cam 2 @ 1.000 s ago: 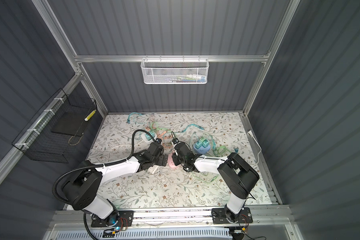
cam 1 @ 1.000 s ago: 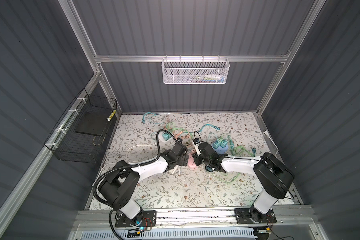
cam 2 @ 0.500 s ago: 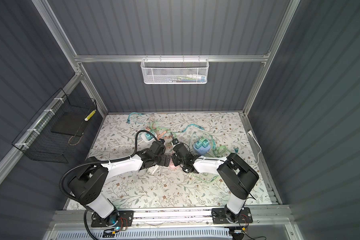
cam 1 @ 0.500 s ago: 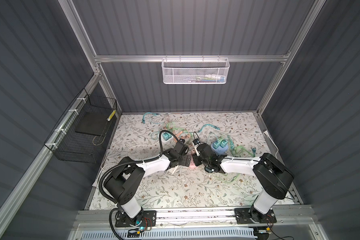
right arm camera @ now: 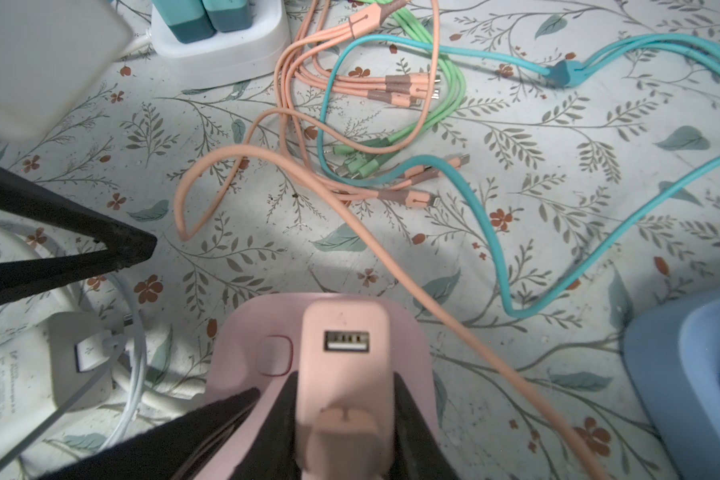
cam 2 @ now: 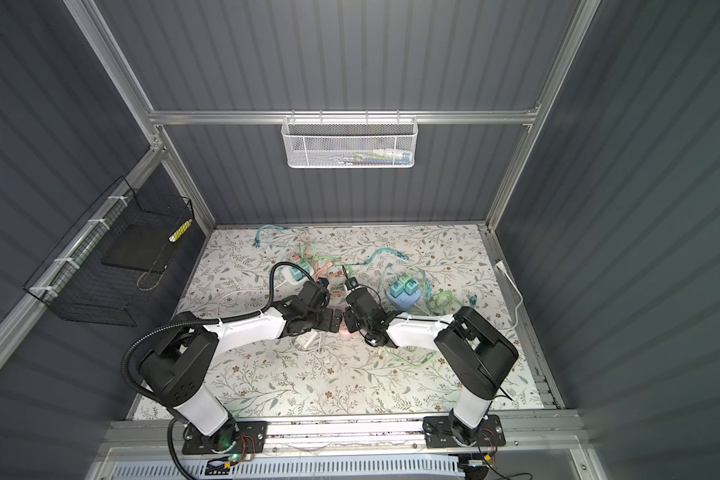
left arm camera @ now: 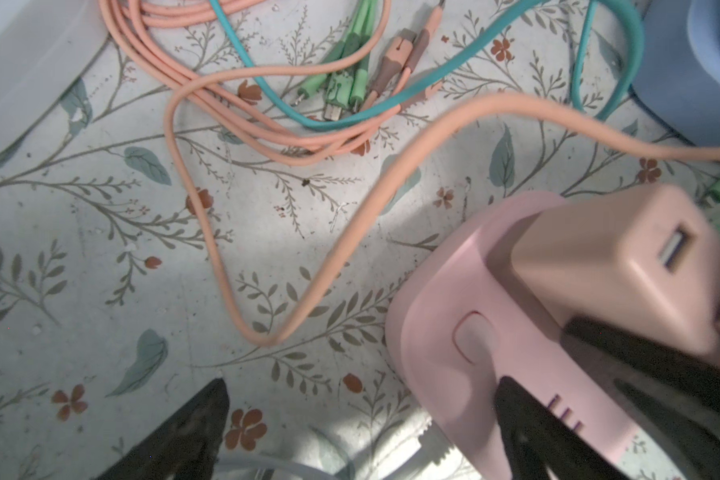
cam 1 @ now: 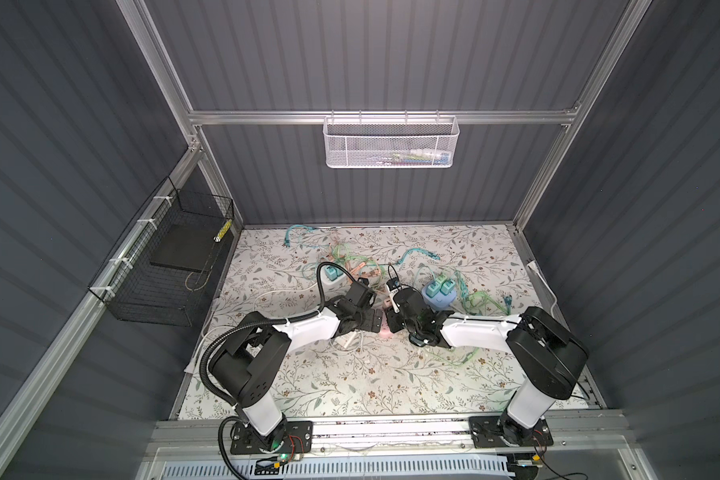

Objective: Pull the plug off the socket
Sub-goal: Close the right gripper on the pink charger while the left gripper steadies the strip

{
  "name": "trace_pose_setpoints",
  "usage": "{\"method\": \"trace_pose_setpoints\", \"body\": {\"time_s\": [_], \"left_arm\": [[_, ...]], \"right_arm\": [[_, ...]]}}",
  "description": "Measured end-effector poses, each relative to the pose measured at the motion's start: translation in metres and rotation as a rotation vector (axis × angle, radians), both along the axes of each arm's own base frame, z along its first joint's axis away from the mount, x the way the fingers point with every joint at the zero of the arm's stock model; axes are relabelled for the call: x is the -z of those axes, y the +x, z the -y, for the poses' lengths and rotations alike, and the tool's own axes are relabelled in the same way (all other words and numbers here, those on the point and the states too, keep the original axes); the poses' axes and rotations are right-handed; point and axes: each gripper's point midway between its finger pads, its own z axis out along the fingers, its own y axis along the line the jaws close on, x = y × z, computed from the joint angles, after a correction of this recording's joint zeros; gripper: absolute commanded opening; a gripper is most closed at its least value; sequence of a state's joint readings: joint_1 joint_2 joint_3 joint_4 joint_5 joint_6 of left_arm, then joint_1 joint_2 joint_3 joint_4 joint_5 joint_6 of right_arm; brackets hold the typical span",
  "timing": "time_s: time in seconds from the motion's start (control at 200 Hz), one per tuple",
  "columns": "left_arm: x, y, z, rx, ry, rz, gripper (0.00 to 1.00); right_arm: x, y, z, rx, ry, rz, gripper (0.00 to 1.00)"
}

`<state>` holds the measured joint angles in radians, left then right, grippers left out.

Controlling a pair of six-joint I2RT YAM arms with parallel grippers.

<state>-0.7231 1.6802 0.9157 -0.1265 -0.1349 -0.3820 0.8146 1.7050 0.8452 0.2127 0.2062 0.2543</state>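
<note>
- Your right gripper (right arm camera: 344, 388) is closed on the peach plug (right arm camera: 341, 316), with 1 finger on each side. This grip looks the same as 1 second ago.
- The plug sits in the pink socket (right arm camera: 242, 332), fully seated as far as I can see, near the middle of the floral mat (cam 1: 350, 374).
- The change is on the other side. Your left gripper (cam 1: 377, 322) has moved in from 9 o'clock and now stands right against the socket, while the right one faces it from 3 o'clock.
- The left jaws are spread as wide as they go and hold nothing. Of its fingers (left arm camera: 520, 415), 1 lies over the socket's edge and the other over bare mat.
- I judge that the socket is not braced yet. If you pull now, it may lift together with the plug, so pin it first.
- A loose peach cable (left arm camera: 512, 102) crosses close to the plug, and a blue socket (cam 1: 433, 297) stands at 2 o'clock. Either could catch during the pull.
</note>
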Motion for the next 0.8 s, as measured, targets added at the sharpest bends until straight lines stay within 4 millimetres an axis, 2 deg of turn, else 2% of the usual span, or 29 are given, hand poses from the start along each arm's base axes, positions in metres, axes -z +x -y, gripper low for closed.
{"method": "trace_pose_setpoints", "body": {"time_s": [0.801], "left_arm": [[0.0021, 0.0052, 0.0032, -0.031, -0.019, -0.016, 1.00]], "right_arm": [[-0.0041, -0.0040, 0.0015, 0.045, 0.015, 0.000, 0.10]]}}
